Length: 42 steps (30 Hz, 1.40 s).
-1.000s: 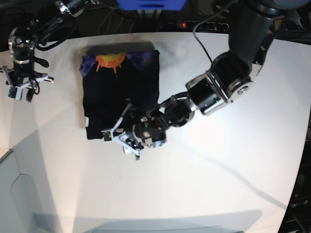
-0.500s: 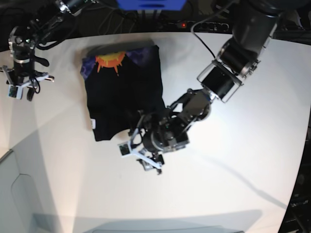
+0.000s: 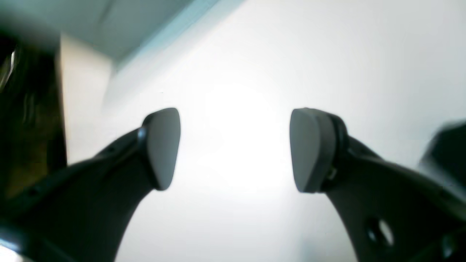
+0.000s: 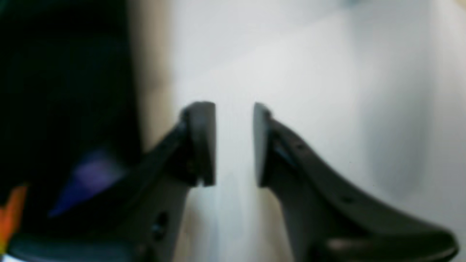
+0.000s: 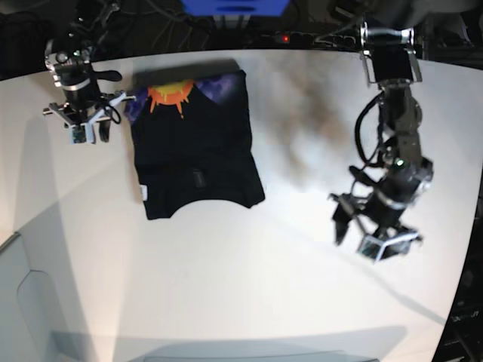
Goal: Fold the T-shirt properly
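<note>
The T-shirt lies folded into a rough rectangle on the white table, black with an orange sun and purple print at its far end and a small white tag near its left hem. In the right wrist view its black cloth fills the left side. My right gripper hovers just left of the shirt's upper left corner; its jaws stand a narrow gap apart with nothing between them. My left gripper hangs over bare table well to the shirt's right, wide open and empty.
Cables, a blue box and a power strip with a red light run along the table's far edge. A grey panel lies at the lower left. Dark floor shows beyond the right edge.
My left arm has pulled away from the shirt's near edge to the right side of the table. My right arm moved right, up to the shirt's corner, and its jaws narrowed.
</note>
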Tool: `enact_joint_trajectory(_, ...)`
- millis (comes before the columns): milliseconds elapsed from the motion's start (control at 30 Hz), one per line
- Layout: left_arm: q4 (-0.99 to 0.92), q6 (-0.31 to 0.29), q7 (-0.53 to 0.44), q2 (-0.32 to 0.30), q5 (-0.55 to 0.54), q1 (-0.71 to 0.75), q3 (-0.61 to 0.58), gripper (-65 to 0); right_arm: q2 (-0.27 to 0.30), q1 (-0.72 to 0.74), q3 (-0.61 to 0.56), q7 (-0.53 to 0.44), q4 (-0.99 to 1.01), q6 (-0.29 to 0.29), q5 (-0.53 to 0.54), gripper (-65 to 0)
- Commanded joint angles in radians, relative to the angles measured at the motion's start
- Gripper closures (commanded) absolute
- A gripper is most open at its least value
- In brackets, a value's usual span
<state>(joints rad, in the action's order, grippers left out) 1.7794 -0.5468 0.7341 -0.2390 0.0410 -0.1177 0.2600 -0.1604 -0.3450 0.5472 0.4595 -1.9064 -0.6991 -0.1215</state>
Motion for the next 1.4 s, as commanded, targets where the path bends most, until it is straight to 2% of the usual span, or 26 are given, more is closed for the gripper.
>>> enact_joint_trajectory(0, 0.037, 0.006, -0.023, -0.004, -0.013, 0.014, 0.069, -44.9, 0.003, -0.013, -0.022, -0.024, -0.031, 0.001, 0.016, -8.5)
enact_joint_trajectory(133, 0.050, 0.006, -0.025, -0.004, -0.060, 0.155, 0.302, -44.9, 0.003, -0.049, -0.109, -0.024, -0.040, 0.001, 0.016, -0.6)
enact_joint_trajectory(233, 0.038, 0.006, -0.025, -0.009, -0.183, 0.267, 0.460, -44.9, 0.003, -0.070, -0.148, -0.024, -0.043, 0.001, 0.016, 0.0)
enact_joint_trajectory(333, -0.013, 0.006, -0.025, -0.012, -0.283, 0.349, 0.525, -44.9, 0.003, -0.091, -0.206, -0.026, -0.071, 0.001, 0.016, 0.0)
enact_joint_trajectory(533, -0.031, 0.006, -0.025, -0.006, -0.319, 0.415, 0.546, -44.9, 0.003, -0.110, -0.240, -0.026, -0.109, 0.001, 0.016, 0.0)
enact_joint_trajectory(1100, -0.033, 0.006, -0.025, -0.004, -0.324, 0.471, 0.549, -44.9, 0.003, -0.154, -0.230, -0.028, 0.061, 0.001, 0.016, 0.0)
enact_joint_trajectory(1367, -0.033, 0.006, -0.026, -0.003, -0.326, 0.508, 0.549, -44.9, 0.003, -0.216, -0.237, -0.169, 0.064, 0.001, 0.016, 0.0)
